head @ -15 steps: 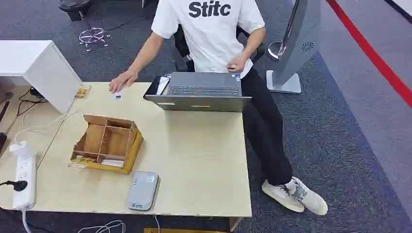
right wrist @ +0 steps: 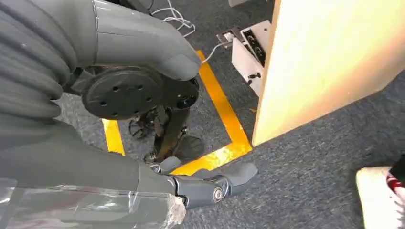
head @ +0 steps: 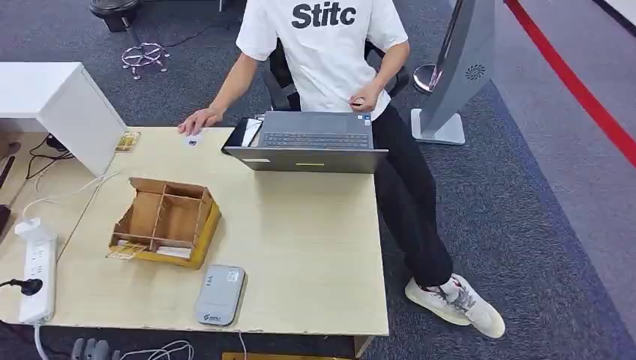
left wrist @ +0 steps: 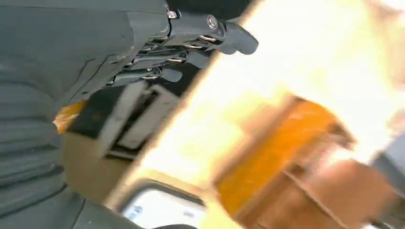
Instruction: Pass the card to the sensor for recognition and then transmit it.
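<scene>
The card point(head: 193, 139) was a small white thing lying flat at the far edge of the desk point(head: 315, 255), just under a person's hand point(head: 200, 120). It looked thin, light and stiff, and likely smooth, so it could slip. Lying flat, it would be hard to lift from the top; it would be best to pinch it by one edge, thumb on one face and a finger on the other. The grey sensor point(head: 220, 294) lay near the front edge of the desk, beside the wooden box point(head: 165, 221). The left hand point(left wrist: 191, 43) was low by the front edge, close to the sensor and well apart from the card. Its fingers point(left wrist: 224, 36) were stretched out and held nothing. The right hand point(right wrist: 210, 186) hung down beside the desk, over the floor, with nothing in it. It was also far from the card.
</scene>
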Robot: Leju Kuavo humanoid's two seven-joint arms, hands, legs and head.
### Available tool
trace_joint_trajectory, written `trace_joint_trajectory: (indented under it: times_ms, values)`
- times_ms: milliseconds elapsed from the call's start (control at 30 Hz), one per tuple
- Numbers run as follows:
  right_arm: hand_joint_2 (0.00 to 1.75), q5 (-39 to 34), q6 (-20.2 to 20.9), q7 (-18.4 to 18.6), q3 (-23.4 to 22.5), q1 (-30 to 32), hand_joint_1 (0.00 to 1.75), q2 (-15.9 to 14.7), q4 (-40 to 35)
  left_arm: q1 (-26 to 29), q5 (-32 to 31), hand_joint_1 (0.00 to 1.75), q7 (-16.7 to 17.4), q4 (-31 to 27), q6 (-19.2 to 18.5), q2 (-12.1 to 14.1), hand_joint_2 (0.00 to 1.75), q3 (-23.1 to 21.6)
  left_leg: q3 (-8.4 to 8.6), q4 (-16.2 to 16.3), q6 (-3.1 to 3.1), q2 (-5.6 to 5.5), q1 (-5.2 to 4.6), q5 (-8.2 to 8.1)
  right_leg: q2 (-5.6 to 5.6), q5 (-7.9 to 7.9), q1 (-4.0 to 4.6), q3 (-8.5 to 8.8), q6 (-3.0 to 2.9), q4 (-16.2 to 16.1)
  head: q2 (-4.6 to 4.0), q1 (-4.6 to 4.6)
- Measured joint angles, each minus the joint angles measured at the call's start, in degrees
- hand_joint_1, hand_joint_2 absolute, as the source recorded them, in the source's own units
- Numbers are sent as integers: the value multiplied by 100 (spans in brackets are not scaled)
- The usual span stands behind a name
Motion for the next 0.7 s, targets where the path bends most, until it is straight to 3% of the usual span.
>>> trace_joint_trajectory:
  times_ms: [300, 500, 700]
  values:
    - [175, 391, 271, -87, -266, 130, 0, 212, -421, -31, -1026, 0, -801, -1218, -507, -116, 175, 262, 4, 0, 0, 1, 0, 0, 2, 0, 0, 0, 0, 0, 0, 4]
    - [175, 476, 275, -92, -310, 143, 0, 277, -542, -301, -2092, 0, -889, -1505, -297, 290, 175, 243, 9, 0, -1, 3, 0, 0, 5, 0, 1, 0, 0, 0, 0, 4]
    - [175, 525, 492, -15, -498, 139, 0, 312, -557, -779, -2997, 0, -609, -1510, -190, 805, 175, 107, 10, 0, -2, 3, 0, 2, 6, 1, 1, 2, 0, 0, 0, 2]
